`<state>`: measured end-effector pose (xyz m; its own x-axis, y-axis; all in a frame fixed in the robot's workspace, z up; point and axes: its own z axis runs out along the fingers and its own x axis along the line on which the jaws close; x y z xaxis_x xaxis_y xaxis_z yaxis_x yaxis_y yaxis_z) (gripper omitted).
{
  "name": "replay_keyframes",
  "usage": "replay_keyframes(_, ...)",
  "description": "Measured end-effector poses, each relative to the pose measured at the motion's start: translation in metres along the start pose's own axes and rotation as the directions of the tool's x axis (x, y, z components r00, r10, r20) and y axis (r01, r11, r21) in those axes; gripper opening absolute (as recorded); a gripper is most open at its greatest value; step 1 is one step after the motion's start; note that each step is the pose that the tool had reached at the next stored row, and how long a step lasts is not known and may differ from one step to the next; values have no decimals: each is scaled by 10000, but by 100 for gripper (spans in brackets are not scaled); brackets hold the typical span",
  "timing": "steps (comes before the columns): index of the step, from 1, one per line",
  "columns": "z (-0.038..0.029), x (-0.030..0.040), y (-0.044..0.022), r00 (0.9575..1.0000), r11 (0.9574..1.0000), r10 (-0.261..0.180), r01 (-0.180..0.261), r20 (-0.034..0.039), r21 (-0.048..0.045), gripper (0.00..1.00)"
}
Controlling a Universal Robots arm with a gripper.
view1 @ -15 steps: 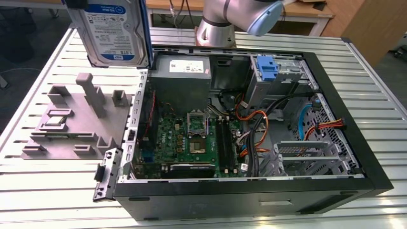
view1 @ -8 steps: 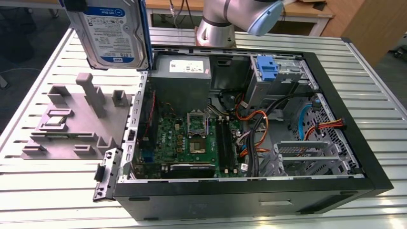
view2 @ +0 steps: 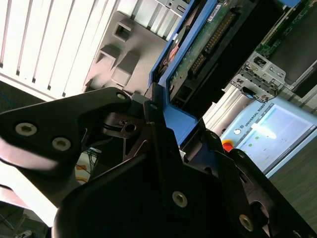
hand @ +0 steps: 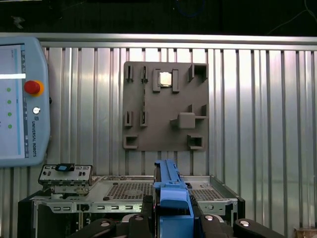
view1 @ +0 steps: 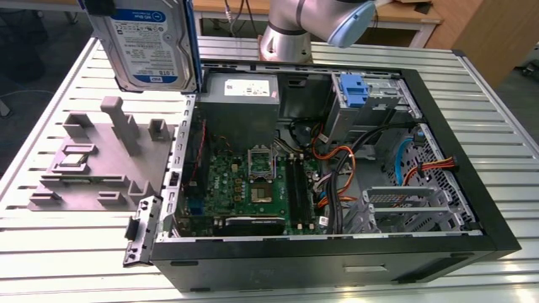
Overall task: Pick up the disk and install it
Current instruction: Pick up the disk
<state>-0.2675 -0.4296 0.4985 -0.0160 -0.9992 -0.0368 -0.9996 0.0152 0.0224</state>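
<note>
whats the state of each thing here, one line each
disk: in the air, clamped in the gripper
gripper: shut on the disk
computer case: lying on its side, open
blue caddy: seated in the case's bay
grey fixture plate: lying flat beside the case

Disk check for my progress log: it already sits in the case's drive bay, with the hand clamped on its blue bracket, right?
Not seated. In the exterior view the disk hangs in the air outside the case, by the grey fixture plate; the hand is clamped on its blue bracket.
</note>
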Motion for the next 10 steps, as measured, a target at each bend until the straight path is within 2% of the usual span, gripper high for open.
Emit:
replay_keyframes(5, 1, 18, -40, 10000, 10000, -1, 1, 1, 1, 37)
replay_keyframes(10, 4, 122, -45, 10000, 10000, 1, -1, -4, 0, 37)
